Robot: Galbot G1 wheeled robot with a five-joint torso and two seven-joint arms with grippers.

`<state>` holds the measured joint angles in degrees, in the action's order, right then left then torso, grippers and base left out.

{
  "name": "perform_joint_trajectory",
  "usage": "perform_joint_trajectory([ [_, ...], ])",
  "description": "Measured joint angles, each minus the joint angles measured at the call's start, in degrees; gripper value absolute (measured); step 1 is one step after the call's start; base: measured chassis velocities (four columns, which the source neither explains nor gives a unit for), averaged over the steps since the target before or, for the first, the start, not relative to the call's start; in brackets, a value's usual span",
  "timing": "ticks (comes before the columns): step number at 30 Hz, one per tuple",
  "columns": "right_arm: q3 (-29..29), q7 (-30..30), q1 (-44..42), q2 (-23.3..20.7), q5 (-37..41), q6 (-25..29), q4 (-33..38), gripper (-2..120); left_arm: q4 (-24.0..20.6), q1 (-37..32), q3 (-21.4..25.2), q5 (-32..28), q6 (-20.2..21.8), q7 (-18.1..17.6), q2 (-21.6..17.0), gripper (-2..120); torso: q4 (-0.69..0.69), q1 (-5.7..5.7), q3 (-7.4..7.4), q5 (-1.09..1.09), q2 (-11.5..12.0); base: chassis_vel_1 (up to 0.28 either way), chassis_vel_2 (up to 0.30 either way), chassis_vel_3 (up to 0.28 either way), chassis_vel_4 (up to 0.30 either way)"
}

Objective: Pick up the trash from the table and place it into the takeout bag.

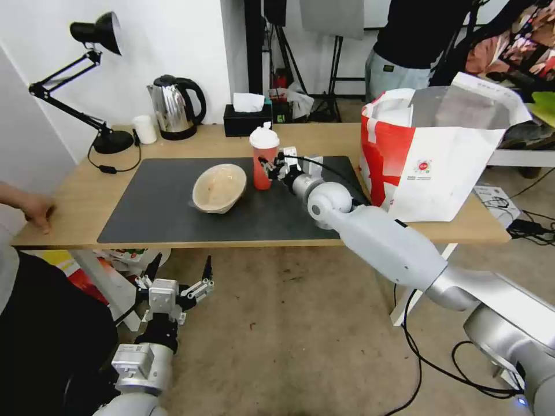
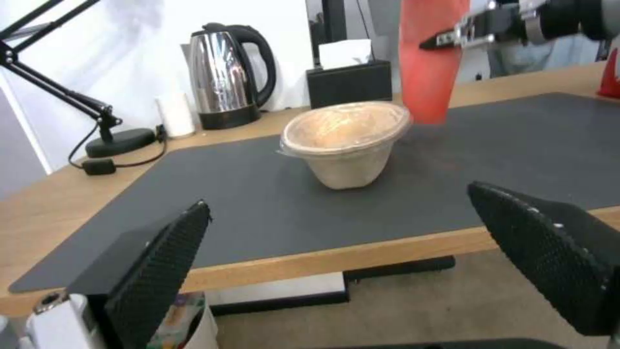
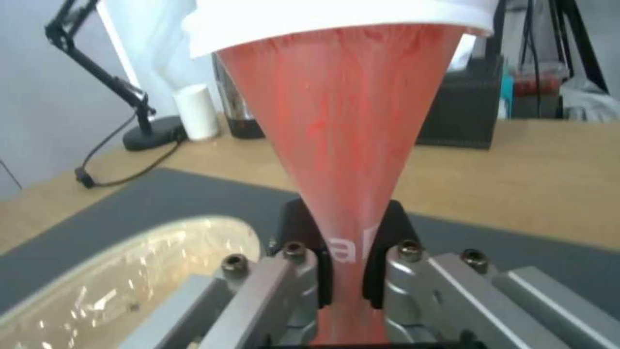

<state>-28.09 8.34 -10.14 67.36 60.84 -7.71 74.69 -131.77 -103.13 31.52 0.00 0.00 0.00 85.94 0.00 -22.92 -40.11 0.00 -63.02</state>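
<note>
The long light-wood table (image 1: 81, 199) stands against a white wall, a dark grey mat (image 1: 156, 222) covering most of its middle. At its right end sits the takeout bag (image 1: 445, 173), boxy and white with a red side panel, its mouth gaping upward and showing the silver lining.

On the mat, the beige paper bowl (image 1: 219, 188) sits upright on its base just beside the red cup (image 1: 264, 159) with its white lid. At the back are a steel kettle (image 1: 173, 107), a black tissue box (image 1: 247, 119) and a desk lamp (image 1: 95, 34).

The step in hand looks to be the cup. The right arm stretches out low across the table edge, and the right gripper (image 3: 342, 264) has its fingers (image 3: 381, 242) pinched on the cup's mid-body, squeezing it in. Whether the cup has left the mat I cannot quite say. Next it wants raising clear of the bag's rim, carrying right and letting go over the opening; the grip sits about mid-height, though the cup may tilt.

The left gripper (image 1: 176, 283) hangs above table height near the front edge, its fingers spread wide, holding nothing.
</note>
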Motion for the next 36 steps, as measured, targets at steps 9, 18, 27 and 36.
perform_joint_trajectory([
  [9, 0.3, 0.8, 3.5, -0.8, 1.6, -0.1, 2.1, 3, 0.0, 0.0, 0.0, 0.0, 0.0, 0.0, 0.0, 100, 0.0, 0.0, 0.0, 0.0, 0.0, 0.0, 0.0, 0.0, 0.0],
  [18, 1.4, 1.9, 11.1, -3.2, 4.3, -1.0, 3.4, 3, 0.0, 0.0, 0.0, 0.0, 0.0, 0.0, 0.0, 100, 0.0, 0.0, 0.0, 0.01, 0.0, 0.0, 0.0, 0.0, 0.0],
  [27, 0.2, 4.1, 22.2, -11.0, 7.5, -3.8, 8.4, 3, 0.0, 0.0, 0.0, 0.0, 0.0, 0.0, 0.0, 100, -0.01, 0.0, 0.0, 0.01, 0.0, 0.0, 0.0, 0.0, 0.0],
  [36, -2.4, 5.4, 30.2, -19.0, 11.0, -5.6, 9.5, 3, 0.0, 0.0, 0.0, 0.0, 0.0, 0.0, 0.0, 100, 0.0, 0.01, 0.01, 0.01, 0.0, 0.0, 0.0, 0.0, 0.0],
])
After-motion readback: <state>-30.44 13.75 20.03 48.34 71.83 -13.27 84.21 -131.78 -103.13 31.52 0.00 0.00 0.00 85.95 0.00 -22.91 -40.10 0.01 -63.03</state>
